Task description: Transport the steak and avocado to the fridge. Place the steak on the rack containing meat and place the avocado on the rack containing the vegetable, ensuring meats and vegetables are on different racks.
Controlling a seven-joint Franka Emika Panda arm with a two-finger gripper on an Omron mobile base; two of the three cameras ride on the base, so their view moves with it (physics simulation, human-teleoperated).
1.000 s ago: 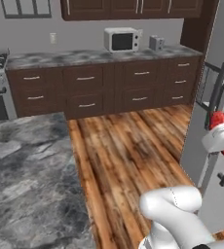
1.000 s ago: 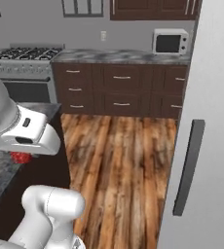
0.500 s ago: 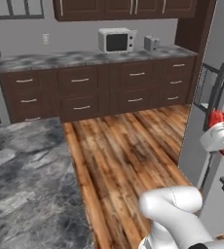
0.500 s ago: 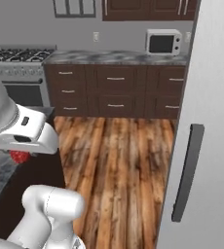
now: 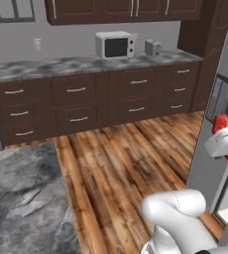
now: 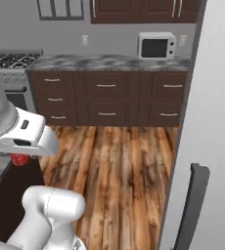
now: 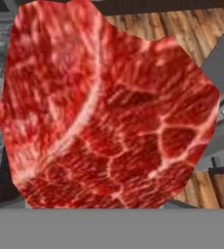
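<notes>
hand view: steak [image 7: 109,112] apparently in claw

You see the steak [image 7: 109,112] close up, bright red with whitish marbling, irregular in outline. The fridge [image 6: 210,127] stands beside it, silver-grey with a dark vertical handle.

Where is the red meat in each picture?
Left base view: the steak peeks out at the right edge, just above the white hand.
Right base view: the steak is a small red bit at the left edge, under the white hand.
Hand view: the steak is right up close, in the middle.
Shared landmark: the microwave on the back counter.
</notes>
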